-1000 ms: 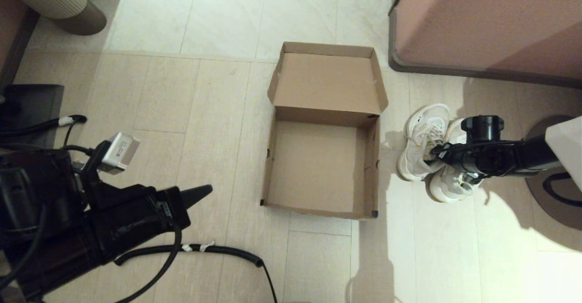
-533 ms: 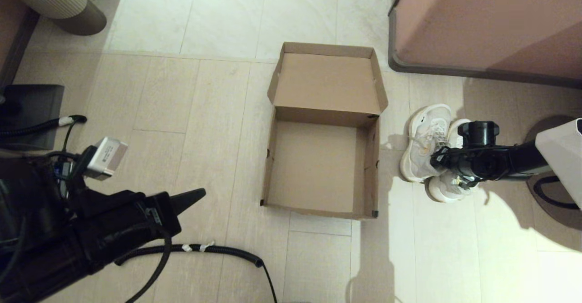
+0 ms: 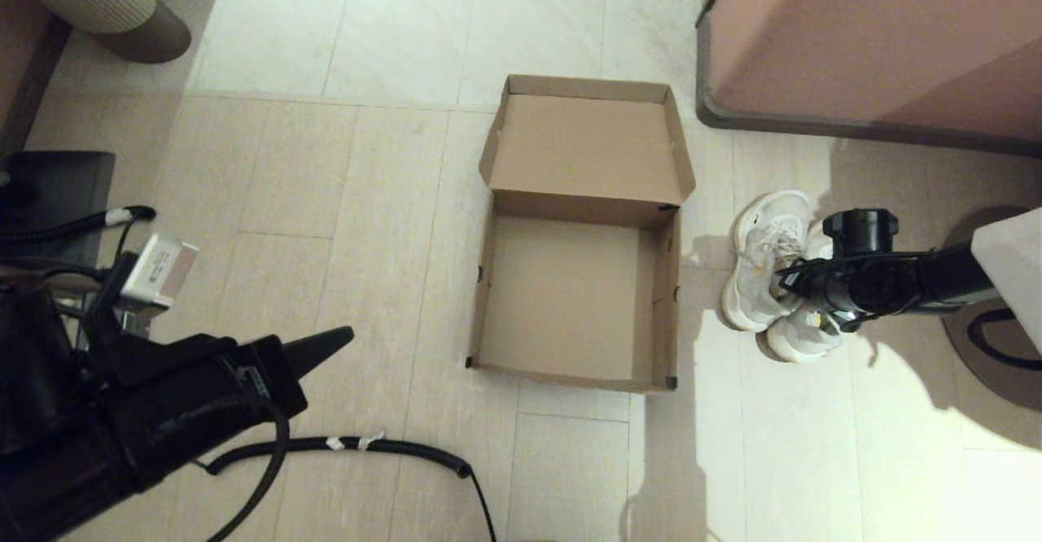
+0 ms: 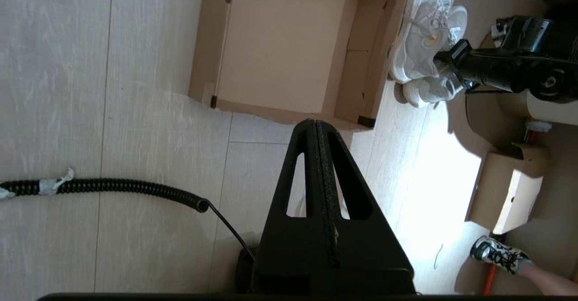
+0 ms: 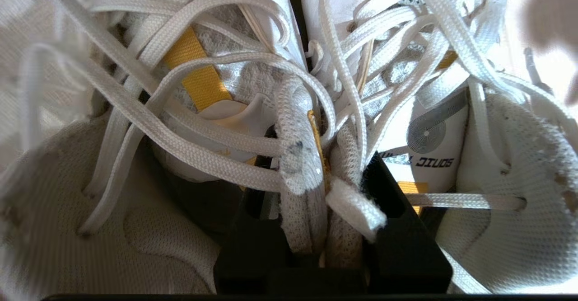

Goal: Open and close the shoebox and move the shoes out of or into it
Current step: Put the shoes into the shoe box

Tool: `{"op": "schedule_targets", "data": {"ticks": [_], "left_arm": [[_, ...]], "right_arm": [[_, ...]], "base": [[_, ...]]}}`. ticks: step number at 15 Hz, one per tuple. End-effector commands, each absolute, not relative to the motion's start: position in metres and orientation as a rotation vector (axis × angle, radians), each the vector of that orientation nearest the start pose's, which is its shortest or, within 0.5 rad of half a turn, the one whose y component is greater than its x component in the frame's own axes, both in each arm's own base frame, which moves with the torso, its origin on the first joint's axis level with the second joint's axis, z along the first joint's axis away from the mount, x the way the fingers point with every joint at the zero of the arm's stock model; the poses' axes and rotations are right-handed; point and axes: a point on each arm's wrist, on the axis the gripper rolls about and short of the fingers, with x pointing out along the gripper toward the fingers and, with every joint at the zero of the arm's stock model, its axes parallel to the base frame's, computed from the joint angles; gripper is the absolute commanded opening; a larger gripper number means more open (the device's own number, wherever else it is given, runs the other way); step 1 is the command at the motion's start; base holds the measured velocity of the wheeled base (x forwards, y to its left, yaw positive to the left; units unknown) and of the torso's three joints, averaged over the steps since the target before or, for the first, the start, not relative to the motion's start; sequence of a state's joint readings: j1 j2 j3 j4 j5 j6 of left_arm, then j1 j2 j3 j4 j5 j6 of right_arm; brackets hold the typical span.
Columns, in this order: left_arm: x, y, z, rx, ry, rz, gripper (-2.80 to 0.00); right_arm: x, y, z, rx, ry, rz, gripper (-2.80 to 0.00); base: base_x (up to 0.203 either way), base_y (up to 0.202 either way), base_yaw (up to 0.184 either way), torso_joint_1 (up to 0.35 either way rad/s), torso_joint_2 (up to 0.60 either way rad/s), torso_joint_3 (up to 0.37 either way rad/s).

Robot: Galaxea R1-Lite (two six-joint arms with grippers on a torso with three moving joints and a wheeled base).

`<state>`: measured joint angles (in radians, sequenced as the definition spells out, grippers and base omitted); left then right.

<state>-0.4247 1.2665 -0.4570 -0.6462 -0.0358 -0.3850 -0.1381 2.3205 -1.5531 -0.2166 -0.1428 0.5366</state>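
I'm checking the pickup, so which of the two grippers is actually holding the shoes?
The right gripper, beside the open shoebox, is shut on the inner collars of both shoes. The left gripper is shut on nothing, over bare floor.

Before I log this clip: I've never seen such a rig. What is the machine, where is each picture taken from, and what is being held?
It is a two-armed robot. One picture looks down from its head; the other two come from cameras on its wrists. On the tiled floor lies an open, empty shoebox, lid folded back. Beside it, on the robot's right, sit the shoes, white lace-up sneakers. The right tool is shut on the shoes, pinching their inner collars together between its fingers. The left tool is shut, holds nothing, and hangs above the floor on the box's other side, nearer the robot.
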Motion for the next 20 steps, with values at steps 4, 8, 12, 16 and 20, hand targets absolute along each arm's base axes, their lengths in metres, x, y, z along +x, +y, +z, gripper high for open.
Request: {"op": "schedule_targets", "data": {"ticks": [4,8,12,16,20], "left_arm": [[0.168,-0.077,0.194,-0.371,0.251,-0.418,-2.80],[0.164,-0.075,0.197,-0.380,0.238,-0.417,-2.80],[0.153,-0.070,0.205,-0.468,0.208,-0.423,-2.80],[0.154,-0.070,0.204,-0.466,0.226,-0.415,-2.80],[0.160,-0.073,0.205,-0.466,0.230,-0.415,-2.80]], "right_arm": [[0.435,-0.066,0.142,0.521,0.448,-0.401,-2.80],[0.398,-0.060,0.191,0.512,0.435,-0.309,-2.80],[0.379,-0.057,0.193,0.406,0.516,-0.137,-2.80],[0.402,-0.058,0.142,0.332,0.631,-0.058,-2.80],[0.420,-0.061,0.131,0.314,0.537,-0.037,-2.80]], "base": [[0.000,0.000,0.000,0.000,0.00,0.000],[0.000,0.000,0.000,0.000,0.00,0.000],[0.000,0.000,0.000,0.000,0.00,0.000],[0.000,0.000,0.000,0.000,0.00,0.000],[0.000,0.000,0.000,0.000,0.00,0.000]]}}
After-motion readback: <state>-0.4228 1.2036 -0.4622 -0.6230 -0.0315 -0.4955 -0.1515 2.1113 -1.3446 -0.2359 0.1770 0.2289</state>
